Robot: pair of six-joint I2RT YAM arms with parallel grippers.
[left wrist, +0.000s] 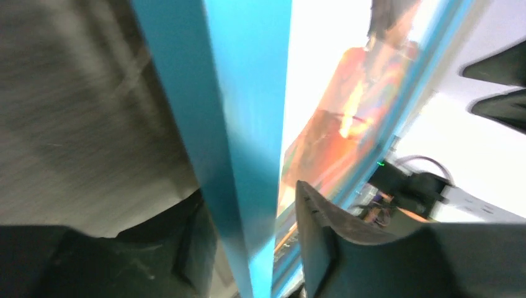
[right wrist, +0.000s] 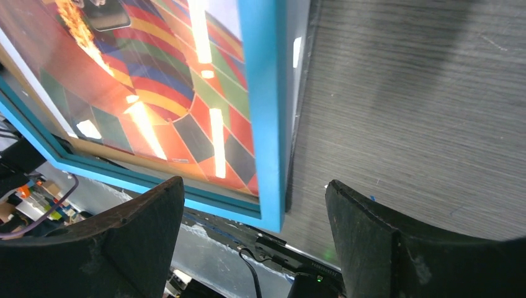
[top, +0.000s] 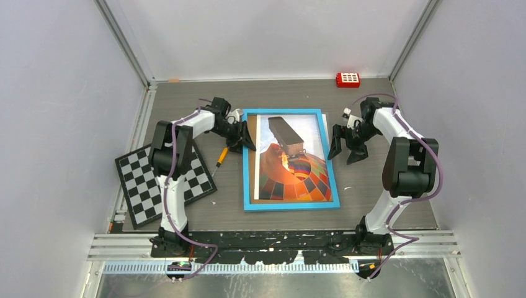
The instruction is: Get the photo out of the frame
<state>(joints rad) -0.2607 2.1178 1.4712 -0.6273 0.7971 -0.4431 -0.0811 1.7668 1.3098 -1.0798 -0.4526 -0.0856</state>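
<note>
The frame, with its thin bright-blue border, lies face up mid-table. It holds the photo of an orange-red striped balloon. My left gripper is at the upper part of the frame's left side. In the left wrist view its jaws straddle the blue border, with a gap left at the inner finger. The photo shows blurred beyond. My right gripper is open and empty just right of the frame's right side. In the right wrist view the frame's corner and photo lie between and ahead of the fingers.
A black-and-white chequered board lies left of the frame under the left arm. A screwdriver with an orange handle lies between board and frame. A small red block sits at the back wall. Grey walls enclose the table.
</note>
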